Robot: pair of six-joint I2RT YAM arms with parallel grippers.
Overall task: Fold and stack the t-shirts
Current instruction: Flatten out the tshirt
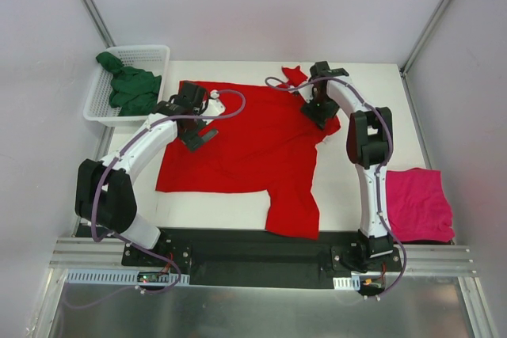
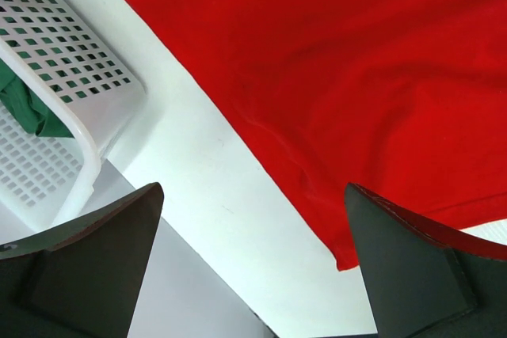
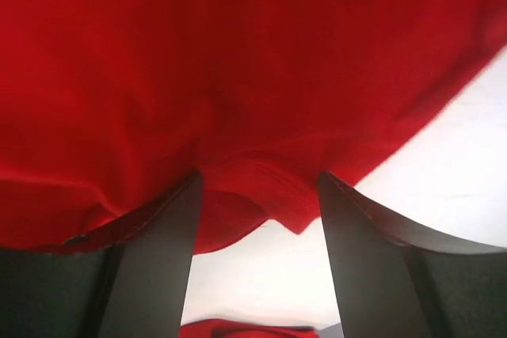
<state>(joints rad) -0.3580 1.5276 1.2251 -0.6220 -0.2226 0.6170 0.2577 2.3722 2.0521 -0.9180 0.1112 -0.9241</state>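
Observation:
The red t-shirt (image 1: 245, 144) lies spread across the middle of the white table, one sleeve hanging toward the near edge. My left gripper (image 1: 200, 137) hovers over its left part. In the left wrist view this gripper (image 2: 253, 189) is wide open, with bare table and the shirt's hem (image 2: 341, 116) between its fingers. My right gripper (image 1: 321, 110) sits at the shirt's far right corner. Its jaws (image 3: 260, 184) stand apart, and a bunched fold of red cloth (image 3: 261, 187) lies at the fingertips. The pink t-shirt (image 1: 417, 203) lies folded at the right. The green t-shirt (image 1: 133, 89) is in the basket.
A white mesh basket (image 1: 150, 55) stands at the far left corner of the table, close to the left gripper, and its rim (image 2: 75, 128) shows in the left wrist view. Grey walls and metal posts close in the table on three sides.

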